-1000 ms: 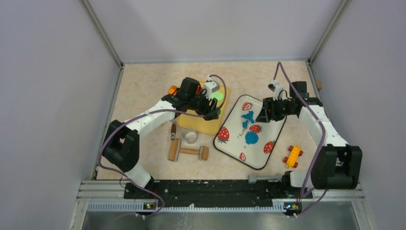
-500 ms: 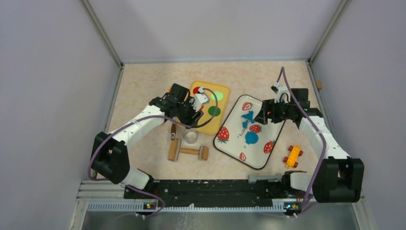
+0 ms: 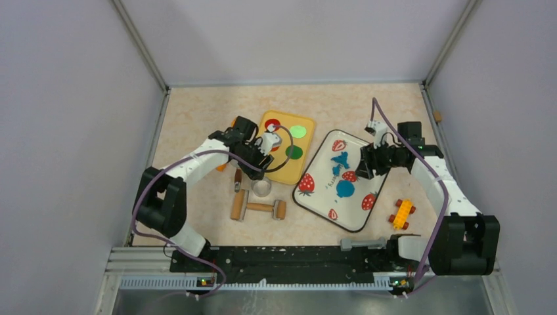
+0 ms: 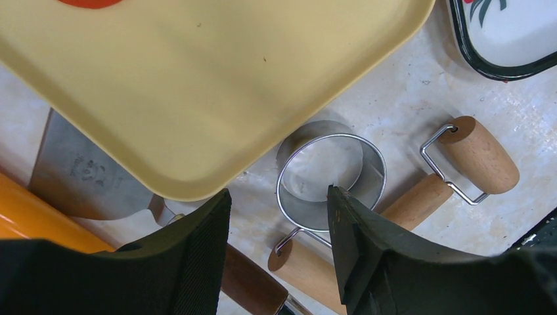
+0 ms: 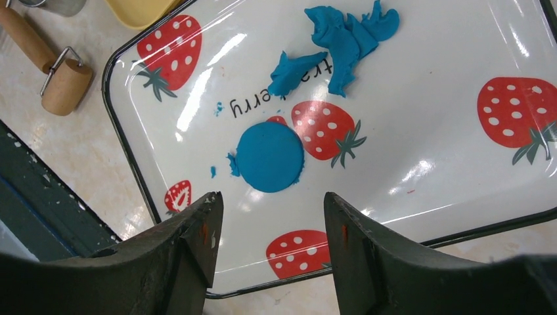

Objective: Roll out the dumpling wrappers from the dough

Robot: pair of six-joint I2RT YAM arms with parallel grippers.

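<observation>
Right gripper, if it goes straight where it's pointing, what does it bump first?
Probably the round blue dumpling wrapper on the strawberry tray: the open right gripper points down with it centred just ahead. Depth is unclear, so it might touch bare tray first.

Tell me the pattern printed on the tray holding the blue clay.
White tray with red strawberries, black rim; clearest in the right wrist view.

Cropped at the left wrist view's top: red disc (image 4: 92,2), strawberry tray (image 4: 519,36). Half buried under yellow tray (image 4: 197,85), toward the desk's left edge: scraper blade (image 4: 79,177). Too small to make out: dough crumbs (image 5: 213,172).
</observation>
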